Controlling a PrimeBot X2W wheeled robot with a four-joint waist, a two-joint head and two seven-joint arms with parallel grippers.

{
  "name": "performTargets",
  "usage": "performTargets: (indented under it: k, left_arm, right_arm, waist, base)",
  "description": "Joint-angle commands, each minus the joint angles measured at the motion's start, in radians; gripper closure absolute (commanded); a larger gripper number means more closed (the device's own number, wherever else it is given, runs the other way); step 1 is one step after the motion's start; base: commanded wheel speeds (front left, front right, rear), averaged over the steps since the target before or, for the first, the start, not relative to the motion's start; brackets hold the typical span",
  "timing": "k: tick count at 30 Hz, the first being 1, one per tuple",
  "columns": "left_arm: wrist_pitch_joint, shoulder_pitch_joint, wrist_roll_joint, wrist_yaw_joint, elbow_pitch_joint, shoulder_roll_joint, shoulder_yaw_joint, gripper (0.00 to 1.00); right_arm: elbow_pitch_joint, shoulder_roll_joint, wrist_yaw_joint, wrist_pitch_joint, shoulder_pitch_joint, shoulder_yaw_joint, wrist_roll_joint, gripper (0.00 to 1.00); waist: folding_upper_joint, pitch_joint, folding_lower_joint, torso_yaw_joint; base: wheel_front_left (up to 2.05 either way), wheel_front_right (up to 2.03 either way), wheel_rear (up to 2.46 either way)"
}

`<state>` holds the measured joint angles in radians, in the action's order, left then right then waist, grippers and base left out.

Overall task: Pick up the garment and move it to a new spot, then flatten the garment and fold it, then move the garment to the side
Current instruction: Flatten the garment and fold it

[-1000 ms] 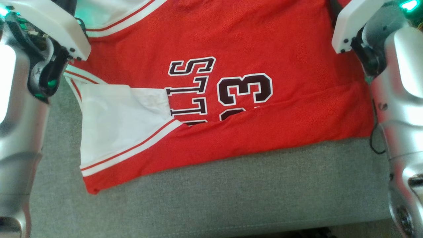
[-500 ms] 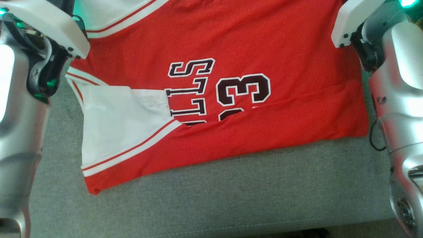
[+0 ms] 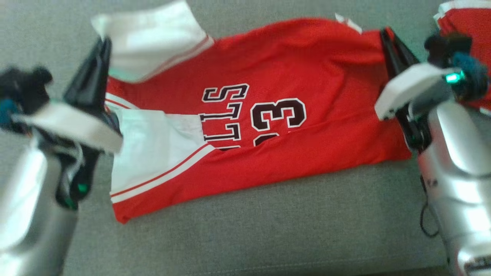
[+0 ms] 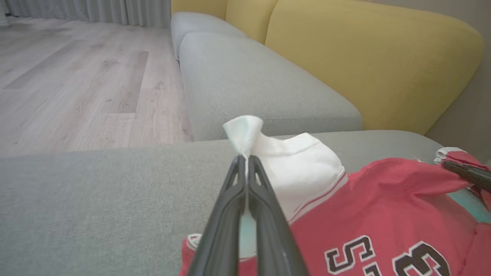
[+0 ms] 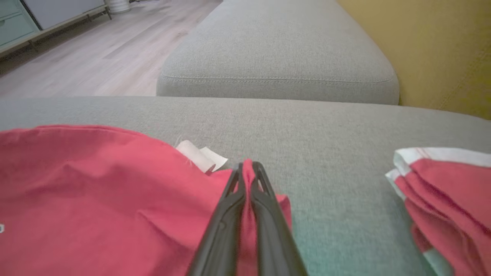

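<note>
I'm looking at a grey fabric sofa seat (image 3: pixel 245 237) that fills nearly the whole background of head view, weave visible, w/ even soft daylight and no hard shadows. In left wrist view a 2nd grey seat cushion (image 4: pixel 249 84) runs from centre toward the top, w/ mustard-yellow back cushions (image 4: pixel 368 57) along the upper right. A strip of plain greyish wall (image 4: pixel 470 115) sits at the far right edge. Pale wood-plank floor (image 4: pixel 76 76) covers the upper left, w/ grey curtains (image 4: pixel 96 9) hanging at the top left edge. In right wrist view, upper left corner, there's a low cabinet (image 5: pixel 15 21) w/ teal fronts on thin legs.
</note>
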<state>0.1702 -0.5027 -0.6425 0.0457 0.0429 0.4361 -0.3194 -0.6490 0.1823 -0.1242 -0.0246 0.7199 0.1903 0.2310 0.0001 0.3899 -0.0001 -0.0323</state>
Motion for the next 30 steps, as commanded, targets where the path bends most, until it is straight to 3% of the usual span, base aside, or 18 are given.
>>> performTargets:
  k: [1, 10, 20, 21, 22, 23, 24, 26, 30]
  left_arm:
    - [-0.008, -0.008, -0.006, -0.007, -0.040, 0.043, 0.052, 1.00]
    - [-0.095, 0.269, -0.030, -0.071, -0.157, -0.001, 0.054, 1.00]
    - [-0.147, 0.391, -0.033, -0.072, -0.096, -0.054, -0.003, 1.00]
    - [-0.151, 0.396, -0.034, -0.070, -0.083, -0.059, -0.008, 1.00]
    - [-0.157, 0.400, -0.034, -0.070, -0.067, -0.063, -0.011, 1.00]
    - [-0.160, 0.404, -0.032, -0.070, -0.048, -0.067, -0.016, 1.00]
    - [-0.169, 0.406, -0.028, -0.069, -0.033, -0.071, -0.020, 0.64]
    - [-0.193, 0.413, -0.024, -0.071, -0.002, -0.085, -0.024, 0.00]
    - [-0.252, 0.442, -0.033, -0.085, 0.027, -0.119, -0.014, 0.00]
  right_arm:
    - [0.040, 0.005, -0.007, 0.012, 0.001, 0.005, 0.008, 1.00]
    - [0.185, -0.010, -0.007, 0.020, -0.181, -0.093, -0.012, 1.00]
    - [0.296, -0.049, -0.007, -0.001, -0.354, -0.169, -0.037, 1.00]
    - [0.300, -0.052, -0.007, 0.000, -0.366, -0.174, -0.042, 0.93]
    - [0.302, -0.056, -0.007, 0.003, -0.377, -0.180, -0.048, 0.60]
    - [0.303, -0.060, -0.007, 0.005, -0.389, -0.184, -0.054, 0.38]
    - [0.304, -0.064, -0.007, 0.010, -0.400, -0.190, -0.061, 0.00]
    - [0.308, -0.078, -0.007, 0.024, -0.425, -0.211, -0.065, 0.00]
    - [0.330, -0.101, -0.007, 0.059, -0.486, -0.273, -0.071, 0.00]
  waist:
    - [-0.0001, -0.016, 0.0001, 0.008]
    - [-0.0001, -0.062, 0.0001, 0.029]
    - [-0.0001, -0.112, 0.0001, 0.045]
    - [-0.0001, -0.116, 0.0001, 0.045]
    - [-0.0001, -0.122, 0.0001, 0.044]
    - [-0.0001, -0.129, 0.0001, 0.044]
    - [-0.0001, -0.135, 0.0001, 0.045]
    - [-0.0001, -0.149, 0.0001, 0.044]
    - [-0.0001, -0.175, 0.0001, 0.047]
  base:
    - [0.00, 0.00, 0.00]
    - [0.00, 0.00, 0.00]
    - [0.00, 0.00, 0.00]
    - [0.00, 0.00, 0.00]
    - [0.00, 0.00, 0.00]
    - [0.00, 0.00, 0.00]
    - [0.00, 0.00, 0.00]
    - [0.00, 0.00, 0.00]
    - [0.00, 0.00, 0.00]
